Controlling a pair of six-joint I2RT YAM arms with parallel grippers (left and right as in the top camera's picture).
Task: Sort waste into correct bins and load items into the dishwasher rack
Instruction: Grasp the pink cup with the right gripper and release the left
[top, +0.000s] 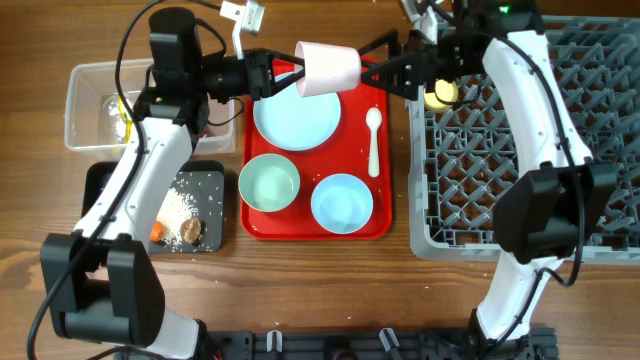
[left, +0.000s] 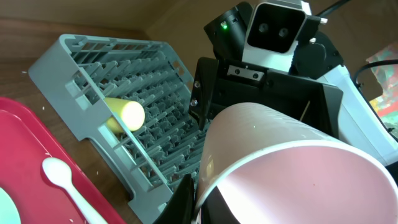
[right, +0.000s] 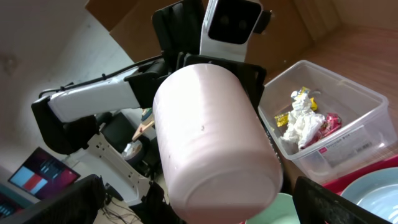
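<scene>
The small pink cup (top: 330, 68) hangs on its side above the light blue plate (top: 297, 118). My left gripper (top: 292, 76) is shut on its rim, one finger (left: 186, 199) outside the wall and one inside. My right gripper (top: 375, 66) stands open at the cup's base (right: 217, 174), and its fingers (right: 348, 202) flank the base without touching it. The yellow cup (top: 441, 94) lies in the grey dishwasher rack (top: 560, 150). A pale green bowl, a light blue bowl (top: 269, 186) (top: 342, 203) and the white spoon (top: 374, 140) rest on the red tray (top: 385, 228).
The clear bin (top: 85, 100) at the back left holds white tissue (right: 305, 115) and red and yellow wrappers. In the black bin (top: 215, 180) in front of it lie rice grains (top: 180, 210), a brown lump (top: 192, 231) and an orange carrot (top: 157, 232).
</scene>
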